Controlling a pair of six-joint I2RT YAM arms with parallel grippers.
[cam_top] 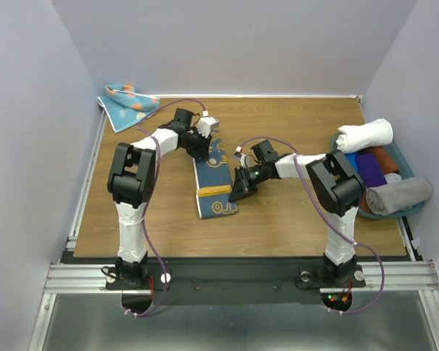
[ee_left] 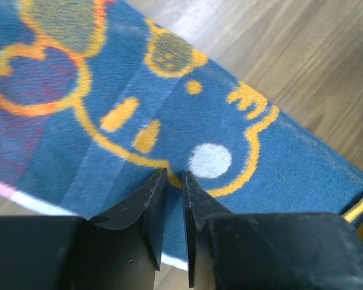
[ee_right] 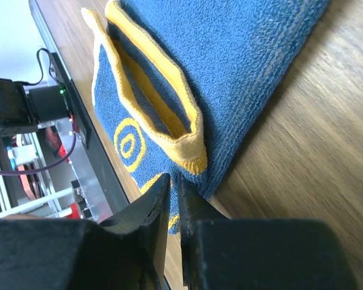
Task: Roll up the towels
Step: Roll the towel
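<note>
The navy-and-yellow towel (cam_top: pixel 215 174) lies mid-bench as a long folded strip, one short end toward the arm bases and the other away from them. At this towel's near end the layers gape: a yellow hem (ee_right: pixel 190 154) stands off the cloth below and leaves an open pocket.

The right hand (ee_right: pixel 174 178) sits at that near end, against the towel's right edge. Its jaws are drawn in to a sliver, and the right wrist view does not show whether any cloth is caught between them. The left hand (ee_left: pixel 174 175) is down on the towel's far end, over the printed face. It is open to a slightly wider gap, and a pinch cannot be confirmed there either.

The main risk is probably a bad start to the roll. If the right hand catches only the loose top layer, the fold may peel open instead of turning over. Because it works from one side edge alone, the roll could also run crooked into a cone. If the left hand's hold is only light pressure, the whole strip may slide across the bench (cam_top: pixel 293 212), leaving the roll slack and likely to spring open.

Beyond the navy towel's far-left corner, the light blue dotted towel (cam_top: pixel 128 106) lies crumpled and unrolled. Well to the navy towel's right, a teal bin (cam_top: pixel 407 162) holds rolled towels.
</note>
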